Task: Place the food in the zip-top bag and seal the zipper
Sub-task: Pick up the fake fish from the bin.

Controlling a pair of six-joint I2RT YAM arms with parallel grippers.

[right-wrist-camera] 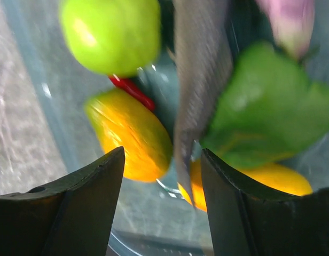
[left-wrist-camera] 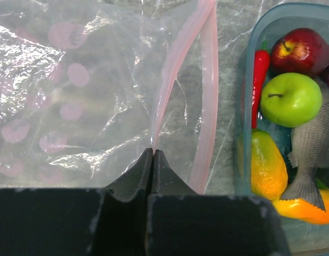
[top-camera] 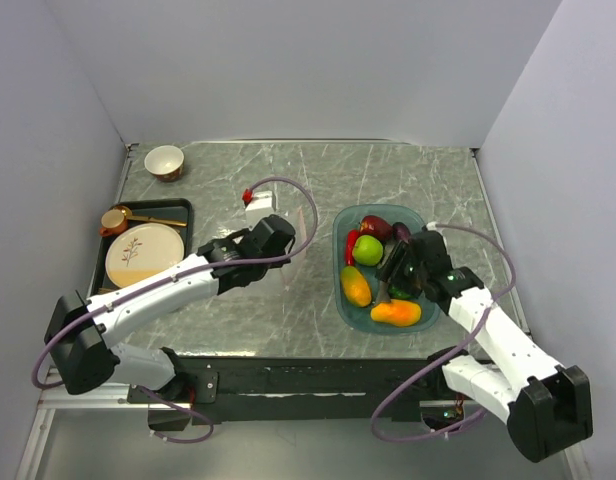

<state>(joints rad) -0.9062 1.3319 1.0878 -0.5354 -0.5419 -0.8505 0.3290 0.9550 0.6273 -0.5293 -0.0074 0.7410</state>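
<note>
Food (left-wrist-camera: 290,98) is lying in the tray (left-wrist-camera: 244,114) while the left fingers (left-wrist-camera: 133,178), closed on the zipper strip (left-wrist-camera: 165,93), are holding the clear bag (left-wrist-camera: 84,96) open-mouthed beside it and the right fingers (right-wrist-camera: 95,186), spread apart, are hovering over the grey fish, seemingly to grasp it.

Top view: bright, even light from overhead. Walls (top-camera: 308,70) near white, no hard shadows, faint sheen on the bench (top-camera: 288,310). Focus good across the frame.

Left wrist view: sharp. White glare streaks on the crinkles of the bag (left-wrist-camera: 73,106); small highlight on the green apple (left-wrist-camera: 290,99). Left fingers (left-wrist-camera: 133,178) dark, low detail, slightly soft at the bottom edge.

Right wrist view: strongly blurred. Green apple (right-wrist-camera: 111,32) and mango (right-wrist-camera: 130,133) smeared, outlines lost. Right fingers (right-wrist-camera: 84,197) crisper than the food.
</note>
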